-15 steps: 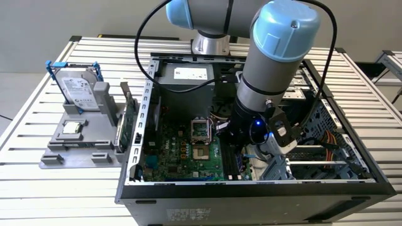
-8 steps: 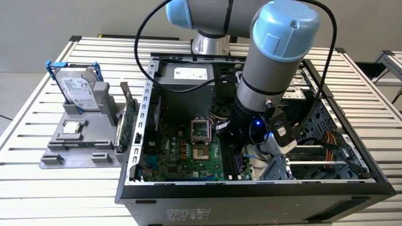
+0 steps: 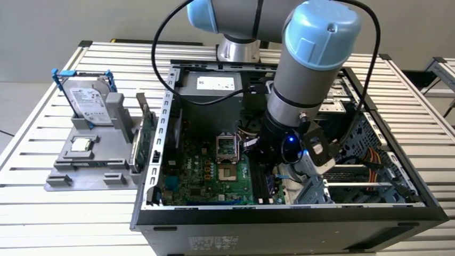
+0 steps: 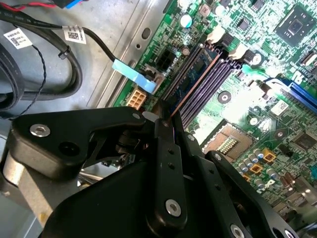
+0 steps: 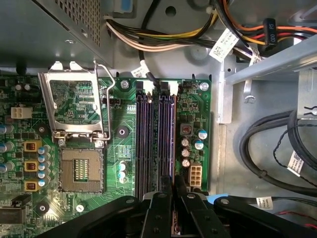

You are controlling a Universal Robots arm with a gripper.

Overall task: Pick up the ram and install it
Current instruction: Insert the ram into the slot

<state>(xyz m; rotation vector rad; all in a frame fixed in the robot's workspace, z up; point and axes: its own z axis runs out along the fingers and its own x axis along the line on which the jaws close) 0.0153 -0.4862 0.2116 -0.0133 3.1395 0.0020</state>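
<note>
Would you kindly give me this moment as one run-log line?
gripper: shut on ram | ram: edge-on, over purple memory slots | motherboard: inside open case | hard drive: upright in holder outside case

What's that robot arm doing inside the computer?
The arm has reached down into the open computer case. Its claw is pinched shut on the ram, a thin stick held edge-on. The stick sits right over the purple memory slots on the green motherboard, lined up along one of them.
</note>
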